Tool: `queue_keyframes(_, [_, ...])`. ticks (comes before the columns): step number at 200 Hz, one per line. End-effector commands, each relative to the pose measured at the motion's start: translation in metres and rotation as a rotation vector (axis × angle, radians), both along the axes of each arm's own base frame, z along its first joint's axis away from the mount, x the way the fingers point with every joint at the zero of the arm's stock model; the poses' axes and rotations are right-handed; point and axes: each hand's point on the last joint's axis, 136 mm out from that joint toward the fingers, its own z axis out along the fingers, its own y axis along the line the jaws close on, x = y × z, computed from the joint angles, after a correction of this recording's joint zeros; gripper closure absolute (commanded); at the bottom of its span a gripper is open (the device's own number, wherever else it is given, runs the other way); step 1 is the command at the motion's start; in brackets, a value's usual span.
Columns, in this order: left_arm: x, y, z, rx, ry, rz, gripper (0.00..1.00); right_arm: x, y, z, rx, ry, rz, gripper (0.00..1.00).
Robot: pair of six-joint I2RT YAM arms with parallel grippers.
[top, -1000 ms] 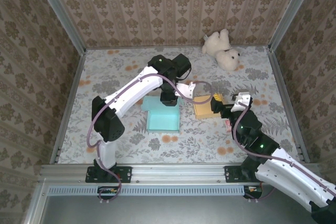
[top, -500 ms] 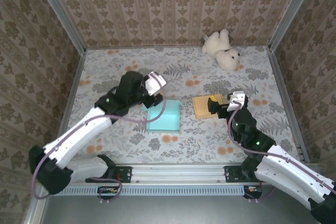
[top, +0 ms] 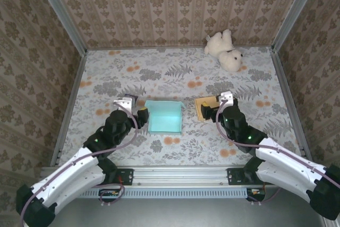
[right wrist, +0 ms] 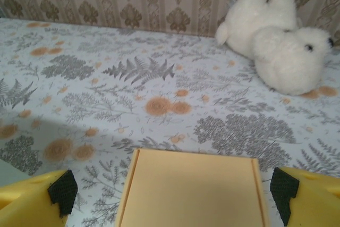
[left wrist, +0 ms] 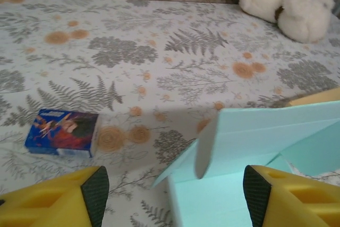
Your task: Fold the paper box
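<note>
The paper box [top: 164,117] is seen around the middle of the bench [top: 106,73], somewhat toward the near edge. From above it reads as an open tray with its side walls raised. In the left wrist view, the paper box [left wrist: 276,131] shows one wall standing and a flap at the corner leaning outward, apparently not tucked in. The shaping is therefore judged to be largely done, while that loose corner, and any closing of the top, is judged to be left. Whether the other corners are locked cannot be told.

The left gripper [top: 132,109] is held just beside the left wall of the box. In its own view, the left gripper [left wrist: 172,195] is seen with jaws well apart and nothing clamped. The right gripper [top: 223,102] is poised over a tan box [top: 204,108], which lies to the right of the paper box and apart from it. In its own view, the right gripper [right wrist: 170,190] is spread wide and nothing is gripped. A plush bear [top: 226,50] lies near the far right corner.
</note>
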Motion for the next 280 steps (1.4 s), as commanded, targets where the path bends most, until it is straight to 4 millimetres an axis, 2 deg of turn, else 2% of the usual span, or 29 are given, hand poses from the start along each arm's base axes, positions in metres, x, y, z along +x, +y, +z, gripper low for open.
queue_keyframes(1, [0.002,0.015,-0.021,0.013,0.012,0.074,0.29,0.003,0.012,0.015,0.124,0.006,0.016,0.07])
queue_keyframes(50, [0.010,0.018,-0.028,0.024,-0.026,0.085,0.28,-0.007,0.022,-0.024,0.291,0.147,0.009,0.12])
queue_keyframes(77, [0.012,0.006,-0.030,0.012,-0.046,0.013,0.29,-0.009,0.025,-0.040,0.316,0.156,0.018,0.14])
queue_keyframes(131, [0.014,-0.011,-0.032,0.013,-0.062,-0.090,0.30,-0.007,0.049,-0.045,0.281,0.183,0.120,0.15])
queue_keyframes(150, [0.016,-0.012,-0.029,0.016,-0.078,-0.097,0.29,-0.004,0.057,-0.049,0.264,0.194,0.150,0.15])
queue_keyframes(206, [0.025,-0.015,-0.035,0.019,-0.026,-0.100,0.30,0.003,0.090,-0.054,0.215,0.209,0.246,0.15])
queue_keyframes(241, [0.023,-0.024,-0.032,-0.015,-0.012,-0.139,0.38,0.008,0.105,-0.059,0.176,0.224,0.282,0.15])
queue_keyframes(280, [0.022,-0.025,-0.029,-0.033,-0.007,-0.144,0.55,0.010,0.125,-0.061,0.138,0.222,0.336,0.16])
